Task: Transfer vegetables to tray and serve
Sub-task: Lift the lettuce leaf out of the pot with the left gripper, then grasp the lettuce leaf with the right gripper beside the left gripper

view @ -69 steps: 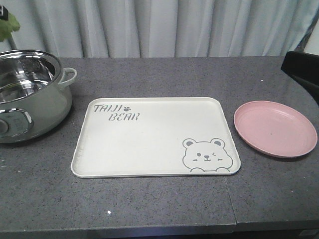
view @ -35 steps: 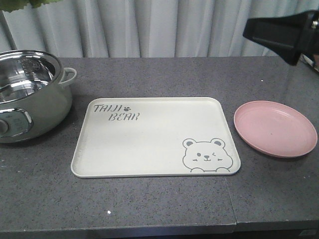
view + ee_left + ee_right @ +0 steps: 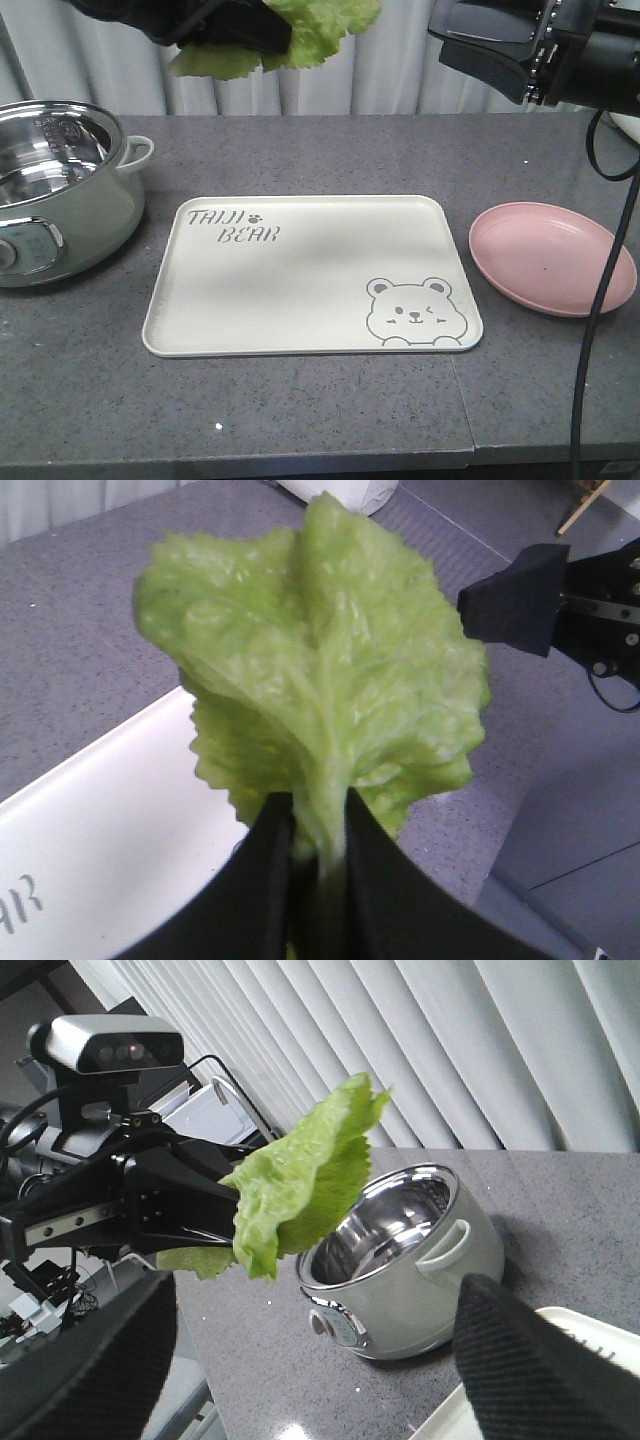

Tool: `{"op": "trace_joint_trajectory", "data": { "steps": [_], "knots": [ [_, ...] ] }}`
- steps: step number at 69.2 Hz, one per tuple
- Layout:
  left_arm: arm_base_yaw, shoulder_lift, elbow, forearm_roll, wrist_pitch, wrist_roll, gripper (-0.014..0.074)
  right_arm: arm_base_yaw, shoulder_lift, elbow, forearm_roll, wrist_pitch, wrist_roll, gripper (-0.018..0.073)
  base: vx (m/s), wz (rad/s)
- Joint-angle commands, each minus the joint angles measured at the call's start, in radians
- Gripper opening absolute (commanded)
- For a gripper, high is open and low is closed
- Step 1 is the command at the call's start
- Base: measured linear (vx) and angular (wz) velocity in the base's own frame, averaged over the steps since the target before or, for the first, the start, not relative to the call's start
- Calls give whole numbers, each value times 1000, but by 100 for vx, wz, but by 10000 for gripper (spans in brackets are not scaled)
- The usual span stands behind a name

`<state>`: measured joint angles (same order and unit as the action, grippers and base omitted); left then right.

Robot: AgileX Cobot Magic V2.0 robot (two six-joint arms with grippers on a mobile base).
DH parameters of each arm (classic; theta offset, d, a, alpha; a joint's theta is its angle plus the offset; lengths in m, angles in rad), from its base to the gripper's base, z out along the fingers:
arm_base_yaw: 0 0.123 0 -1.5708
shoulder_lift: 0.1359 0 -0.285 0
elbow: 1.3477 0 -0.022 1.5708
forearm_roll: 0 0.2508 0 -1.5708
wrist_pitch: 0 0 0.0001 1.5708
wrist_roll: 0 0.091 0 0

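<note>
A crinkled green lettuce leaf, the vegetables (image 3: 305, 30), hangs high over the far edge of the tray (image 3: 310, 290). My left gripper (image 3: 272, 35) is shut on the leaf's pale stem. In the left wrist view the vegetables (image 3: 320, 670) fan out above the left gripper (image 3: 318, 825), with the tray (image 3: 100, 830) below at the left. The cream tray with its bear drawing lies bare in the middle of the table. My right gripper (image 3: 490, 45) hovers at the upper right, open and holding nothing. From the right wrist, the right gripper (image 3: 315, 1300) faces the vegetables (image 3: 295, 1175).
A steel-lined electric pot (image 3: 60, 190) stands at the table's left and looks empty; the pot (image 3: 400, 1260) sits under the held leaf in the right wrist view. A round pink plate (image 3: 550, 255) lies right of the tray. A black cable (image 3: 600, 290) hangs down at the right.
My left arm has swung in from the top left, carrying the lettuce to above the tray's far edge. The right gripper has come further into view, moving left.
</note>
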<state>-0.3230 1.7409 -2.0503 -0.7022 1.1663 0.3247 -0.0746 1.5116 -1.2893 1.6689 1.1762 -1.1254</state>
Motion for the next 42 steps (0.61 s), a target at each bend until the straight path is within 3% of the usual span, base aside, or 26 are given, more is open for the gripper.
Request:
{"op": "trace_joint_trajectory", "data": {
  "steps": [1,24,42],
  "knots": [
    [-35,-18,-23,-56,-82,3,-7,-7,-23,-33,148,28,-17,549,0,0],
    [-125,40,-23,-46,-122,4,-7,-7,-2,-31,149,-23,-16,549,0,0],
    [-133,40,-23,-47,-147,4,-7,-5,33,-30,147,-42,6,549,0,0]
  ]
}}
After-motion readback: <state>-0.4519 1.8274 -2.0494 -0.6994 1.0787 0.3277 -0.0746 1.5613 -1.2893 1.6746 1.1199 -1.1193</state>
